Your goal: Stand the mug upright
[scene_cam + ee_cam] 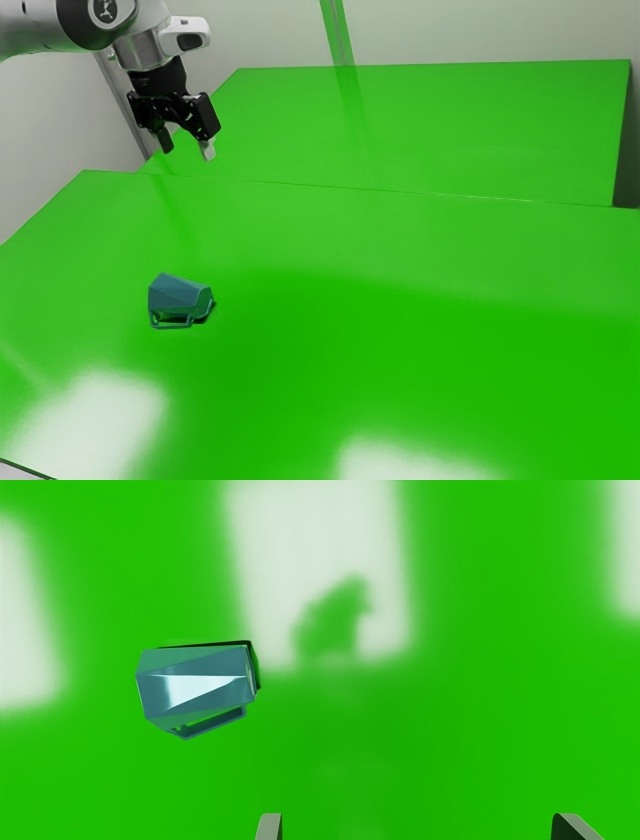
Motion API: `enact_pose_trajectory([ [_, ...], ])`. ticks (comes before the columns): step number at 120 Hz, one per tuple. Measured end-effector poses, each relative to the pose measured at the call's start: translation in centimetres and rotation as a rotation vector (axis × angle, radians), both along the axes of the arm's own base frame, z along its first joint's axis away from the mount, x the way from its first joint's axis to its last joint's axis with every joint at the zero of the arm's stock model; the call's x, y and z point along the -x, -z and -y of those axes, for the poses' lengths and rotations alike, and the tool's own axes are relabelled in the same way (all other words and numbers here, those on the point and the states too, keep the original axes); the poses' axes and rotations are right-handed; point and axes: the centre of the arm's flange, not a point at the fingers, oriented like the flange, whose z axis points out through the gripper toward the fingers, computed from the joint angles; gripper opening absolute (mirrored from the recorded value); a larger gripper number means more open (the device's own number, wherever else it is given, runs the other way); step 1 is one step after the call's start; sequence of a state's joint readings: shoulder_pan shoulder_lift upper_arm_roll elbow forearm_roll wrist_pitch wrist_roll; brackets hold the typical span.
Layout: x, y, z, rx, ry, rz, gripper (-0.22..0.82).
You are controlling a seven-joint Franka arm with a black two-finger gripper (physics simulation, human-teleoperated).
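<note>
Teal, faceted, glossy mug (180, 297) on its side on the bright green table (400, 310); black two-finger gripper (187, 154) well above, jaws wide apart, empty. Probably stiff, light, a bit slippery: pinch across the body, clear of the angular handle (216, 724). Wrist view details facets; exterior view shows gripper height.

The arm (38, 28) has a smooth, rounded shell of whitish grey, with a dark round cap (103, 10) bearing a small pale emblem. Below it sits a silvery metallic collar (146, 50), and beside that a white, soft-cornered housing (190, 34) with a dark inset. The pincer (187, 149) is black and angular; its fingertips (269, 826) are flat and pale grey, with a darker inner face.
</note>
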State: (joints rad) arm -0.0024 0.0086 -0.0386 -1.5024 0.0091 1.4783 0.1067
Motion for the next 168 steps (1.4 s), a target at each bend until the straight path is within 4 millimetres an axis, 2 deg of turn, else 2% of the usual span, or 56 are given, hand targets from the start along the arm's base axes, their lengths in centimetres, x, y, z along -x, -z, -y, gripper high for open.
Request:
enact_pose_trajectory([
  [19,0.2,-0.1,-0.3,0.001,-0.006,0.001,0.59],
  [43,1.8,-0.3,-1.3,0.005,-0.024,-0.005,0.59],
  [51,2.1,-0.3,-2.7,0.005,-0.049,-0.006,0.59],
  [73,2.5,0.1,-7.8,0.008,-0.146,-0.017,0.59],
  [96,3.1,0.8,-11.5,0.066,-0.194,-0.021,0.58],
  [131,3.7,6.3,-17.9,0.214,-0.238,0.011,0.58],
  [148,4.1,8.9,-20.0,0.282,-0.237,0.051,0.58],
  [168,4.3,10.7,-22.1,0.356,-0.221,0.124,0.58],
])
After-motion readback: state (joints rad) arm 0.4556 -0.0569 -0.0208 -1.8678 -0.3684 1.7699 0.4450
